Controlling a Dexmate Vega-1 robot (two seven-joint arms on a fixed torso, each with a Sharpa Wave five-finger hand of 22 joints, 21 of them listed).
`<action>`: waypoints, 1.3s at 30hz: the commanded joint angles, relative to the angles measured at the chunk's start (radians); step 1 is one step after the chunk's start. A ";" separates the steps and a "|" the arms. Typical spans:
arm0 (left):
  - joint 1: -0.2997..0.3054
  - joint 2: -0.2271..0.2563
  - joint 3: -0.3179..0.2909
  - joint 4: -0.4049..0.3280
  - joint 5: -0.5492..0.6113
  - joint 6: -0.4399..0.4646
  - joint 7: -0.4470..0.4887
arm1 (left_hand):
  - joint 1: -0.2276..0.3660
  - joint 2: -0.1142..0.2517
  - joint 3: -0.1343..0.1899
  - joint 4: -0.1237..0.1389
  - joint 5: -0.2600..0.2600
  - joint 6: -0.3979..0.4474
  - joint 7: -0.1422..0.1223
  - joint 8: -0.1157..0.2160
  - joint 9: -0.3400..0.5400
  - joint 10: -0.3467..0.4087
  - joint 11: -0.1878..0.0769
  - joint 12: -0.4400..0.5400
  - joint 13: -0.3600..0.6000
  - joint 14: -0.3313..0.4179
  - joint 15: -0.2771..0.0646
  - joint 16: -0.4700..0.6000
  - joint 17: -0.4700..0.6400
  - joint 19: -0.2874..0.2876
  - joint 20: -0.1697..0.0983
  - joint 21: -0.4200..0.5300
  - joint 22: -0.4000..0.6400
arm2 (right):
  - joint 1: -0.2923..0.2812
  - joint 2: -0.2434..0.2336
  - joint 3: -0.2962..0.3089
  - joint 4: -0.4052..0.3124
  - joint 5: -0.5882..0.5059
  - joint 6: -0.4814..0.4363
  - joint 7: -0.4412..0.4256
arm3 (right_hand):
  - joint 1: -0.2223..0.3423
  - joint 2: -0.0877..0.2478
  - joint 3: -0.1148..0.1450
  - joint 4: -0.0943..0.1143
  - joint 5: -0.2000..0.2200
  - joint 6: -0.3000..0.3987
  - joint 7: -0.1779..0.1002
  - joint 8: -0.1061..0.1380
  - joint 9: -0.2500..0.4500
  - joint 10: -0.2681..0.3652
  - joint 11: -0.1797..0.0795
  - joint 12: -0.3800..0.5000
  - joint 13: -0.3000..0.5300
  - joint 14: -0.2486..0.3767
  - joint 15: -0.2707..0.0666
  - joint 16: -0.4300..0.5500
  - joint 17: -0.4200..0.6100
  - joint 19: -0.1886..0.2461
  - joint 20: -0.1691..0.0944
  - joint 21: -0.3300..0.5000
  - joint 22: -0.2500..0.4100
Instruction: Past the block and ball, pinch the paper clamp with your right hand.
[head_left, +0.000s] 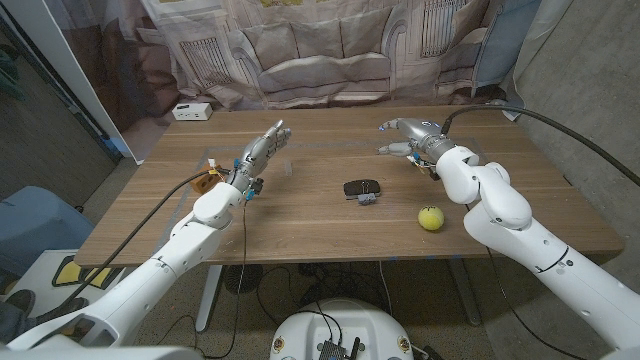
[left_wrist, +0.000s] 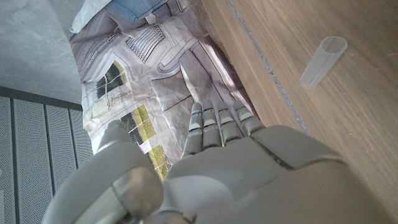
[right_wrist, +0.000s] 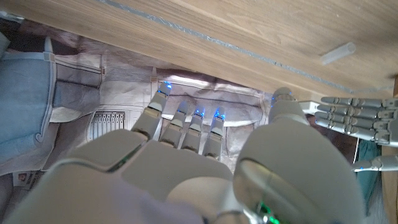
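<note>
Right hand (head_left: 403, 136) is raised over the wooden table (head_left: 300, 220), fingers spread, holding nothing, well beyond the black metal paper clamp (head_left: 362, 190). The clamp lies mid-table, with the yellow-green tennis ball (head_left: 431, 217) on its right and nearer the robot. A brown block lies by the left wrist. Recommended: draw the hand back over the clamp, descend, and close thumb and finger squarely on its sides. Left hand (head_left: 258, 155) stands left of the clamp, fingers extended, empty.

Black paper clamp (head_left: 362, 189), yellow-green ball (head_left: 431, 217)
</note>
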 joint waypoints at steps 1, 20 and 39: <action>0.014 0.007 -0.017 -0.013 -0.009 -0.018 0.000 | 0.000 0.002 0.004 -0.004 -0.002 -0.001 0.002 0.000 0.003 0.002 0.002 -0.003 0.005 0.009 0.002 0.000 0.001 0.009 0.002 0.001 0.002 | -0.022 0.016 0.008 0.058 0.228 0.066 -0.264 | 0.000 0.012 0.012 0.000 -0.009 0.004 0.013 -0.005 0.001 0.008 0.017 0.006 0.003 0.001 0.003 -0.001 -0.002 0.008 -0.015 0.007 0.003; -0.025 -0.034 0.010 0.028 0.002 -0.036 -0.018 | 0.000 0.003 0.006 -0.006 -0.002 0.002 0.001 0.001 0.003 0.006 -0.002 -0.002 0.005 0.012 0.004 0.001 0.001 0.010 0.002 0.000 0.001 | -0.029 0.021 0.101 0.266 0.762 0.421 -0.386 | 0.023 0.126 0.078 -0.013 -0.066 0.055 0.116 -0.005 -0.005 0.055 0.100 0.007 -0.001 -0.004 0.016 0.001 -0.013 0.013 -0.068 0.007 0.000; -0.075 -0.032 0.041 0.051 0.002 0.011 -0.061 | -0.004 -0.002 0.007 -0.012 -0.003 -0.105 -0.013 -0.019 0.002 -0.066 0.002 -0.025 0.004 -0.057 0.006 -0.015 0.002 -0.024 -0.004 -0.010 0.002 | 0.017 0.087 0.090 0.534 1.164 0.736 -0.255 | -0.210 0.046 -0.029 0.063 -0.110 -0.098 0.121 -0.046 -0.014 -0.077 0.132 -0.035 -0.007 -0.139 0.054 -0.026 -0.010 -0.083 -0.062 -0.010 0.002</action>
